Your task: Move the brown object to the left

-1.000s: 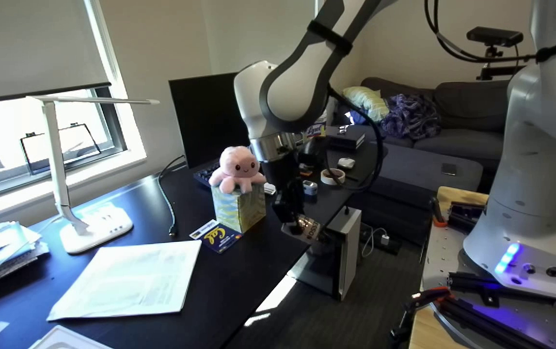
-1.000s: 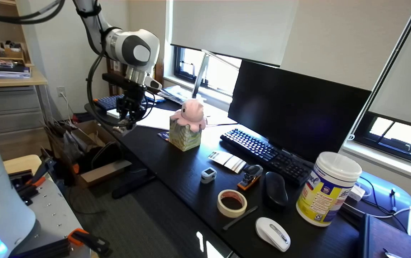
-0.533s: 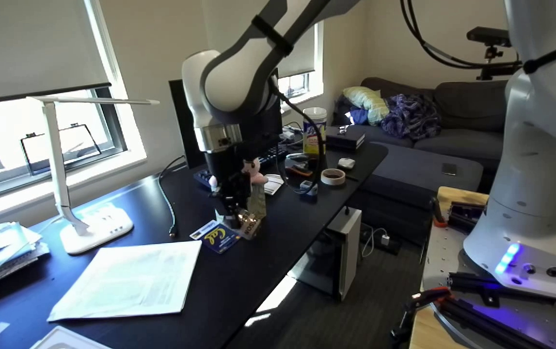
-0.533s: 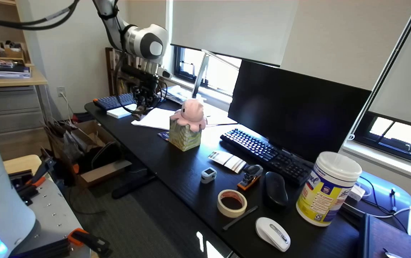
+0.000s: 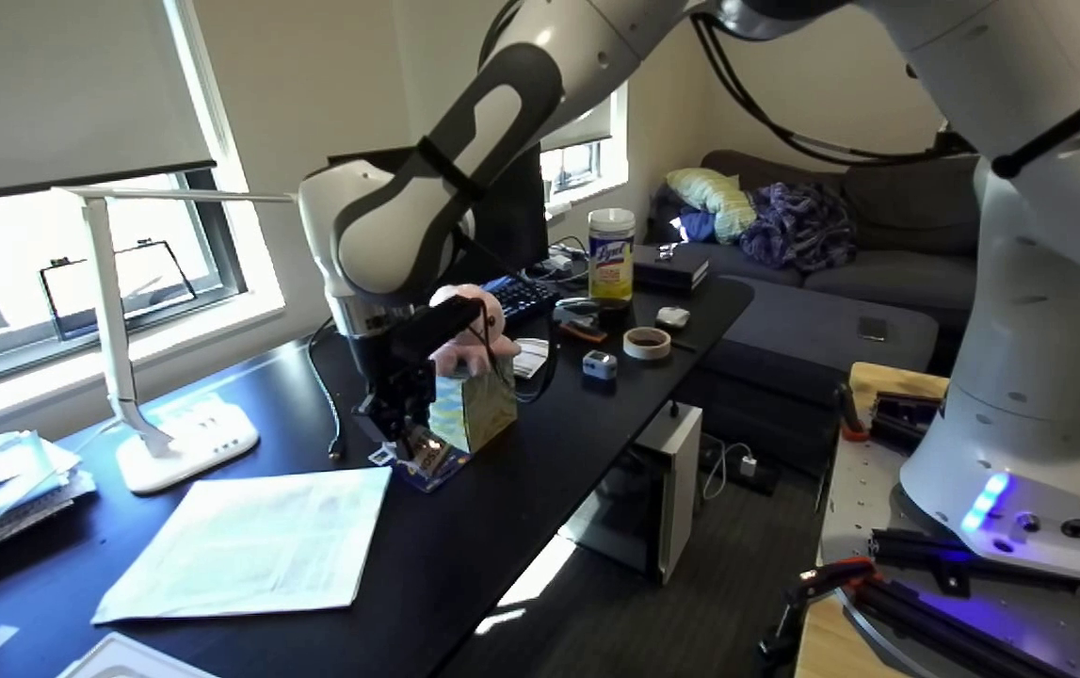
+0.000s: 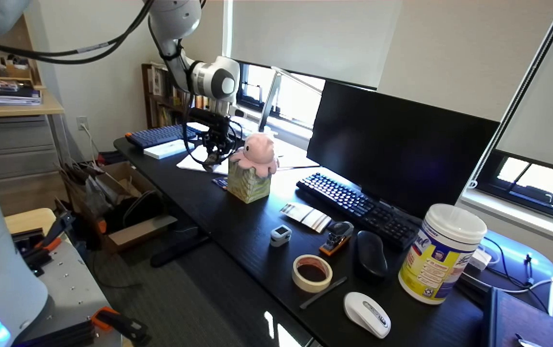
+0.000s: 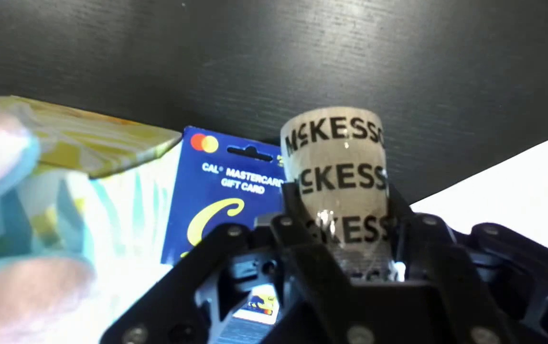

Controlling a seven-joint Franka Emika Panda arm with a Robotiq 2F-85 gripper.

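Brown roll (image 7: 336, 157) gripped, seemingly for the carry left

My claw (image 7: 345, 198) is closed to the roll's width, pinching its sides so the lettered end juts free, presumably for setting down. The roll seems clear of the desk (image 7: 235, 62), between patterned box (image 7: 87, 138) and papers (image 7: 536, 196), partly hiding the gift card (image 7: 226, 193) in the wrist view.

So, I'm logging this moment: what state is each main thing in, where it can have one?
Brown roll, gripped, off the desk
Jaws, closed on the brown roll
Gift card, lying flat
Patterned box, standing
Pink octopus, sitting upright on the box
Monitor, screen dark
Wipes tub, upright, lid on
Tape ring, lying flat
Desk lamp, arm up; cannot tell whether lit
Window blinds, partly lowered
Base light, lit blue
Floor carton, open
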